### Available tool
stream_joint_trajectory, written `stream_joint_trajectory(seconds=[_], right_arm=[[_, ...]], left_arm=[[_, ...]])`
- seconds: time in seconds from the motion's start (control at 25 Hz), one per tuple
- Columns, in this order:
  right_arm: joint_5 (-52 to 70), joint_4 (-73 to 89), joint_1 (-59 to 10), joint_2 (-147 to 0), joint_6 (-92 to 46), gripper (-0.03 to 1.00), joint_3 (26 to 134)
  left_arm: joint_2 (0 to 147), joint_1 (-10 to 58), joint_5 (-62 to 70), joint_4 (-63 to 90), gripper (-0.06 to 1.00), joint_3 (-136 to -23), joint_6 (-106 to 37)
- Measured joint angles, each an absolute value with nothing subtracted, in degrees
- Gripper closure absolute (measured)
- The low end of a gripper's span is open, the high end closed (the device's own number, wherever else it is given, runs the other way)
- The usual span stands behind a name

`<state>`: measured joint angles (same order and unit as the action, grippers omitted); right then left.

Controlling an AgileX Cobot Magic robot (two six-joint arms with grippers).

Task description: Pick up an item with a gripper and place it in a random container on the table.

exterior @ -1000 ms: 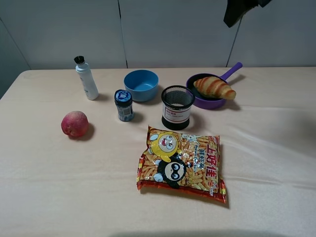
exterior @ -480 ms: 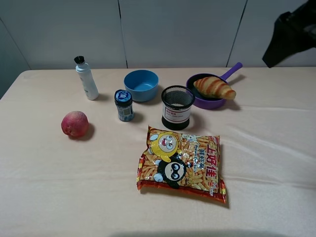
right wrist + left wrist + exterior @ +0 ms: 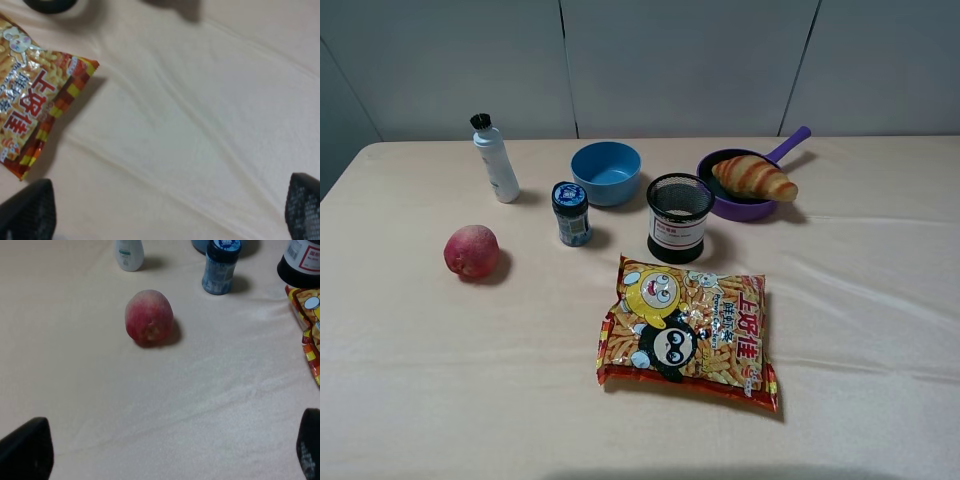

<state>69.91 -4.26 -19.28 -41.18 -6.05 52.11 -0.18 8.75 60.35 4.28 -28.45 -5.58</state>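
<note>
Golden-brown croissant (image 3: 754,177) lies across the purple pan (image 3: 740,205), apparently already delivered; both grippers (image 3: 160,452) (image 3: 165,212) hover spread wide, holding nothing, over bare cloth.

The beige table (image 3: 880,330) holds a bottle (image 3: 495,160), jar (image 3: 571,213), bowl (image 3: 606,172), mesh cup (image 3: 679,217), pan (image 3: 745,195) far; peach (image 3: 471,251) left; snack bag (image 3: 687,331) near.

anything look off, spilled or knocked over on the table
Nothing spilled or toppled. The only oddity: the croissant is too long for the purple frying pan, so it lies across it with one end past the rim. The bottles and mesh cup stand upright.
</note>
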Motion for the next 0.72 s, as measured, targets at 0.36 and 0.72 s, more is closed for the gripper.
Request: stream_joint_trajectory(seconds=[0.36, 0.72], right_arm=[[70.0, -2.7, -19.3, -21.9, -4.9, 0.27, 42.0], [63.0, 0.0, -19.3, -7.9, -4.9, 0.27, 34.6]], left_arm=[[-0.2, 8.7, 60.4, 4.3, -0.04, -28.5, -5.6], [-0.2, 8.7, 60.4, 4.3, -0.04, -28.5, -5.6]])
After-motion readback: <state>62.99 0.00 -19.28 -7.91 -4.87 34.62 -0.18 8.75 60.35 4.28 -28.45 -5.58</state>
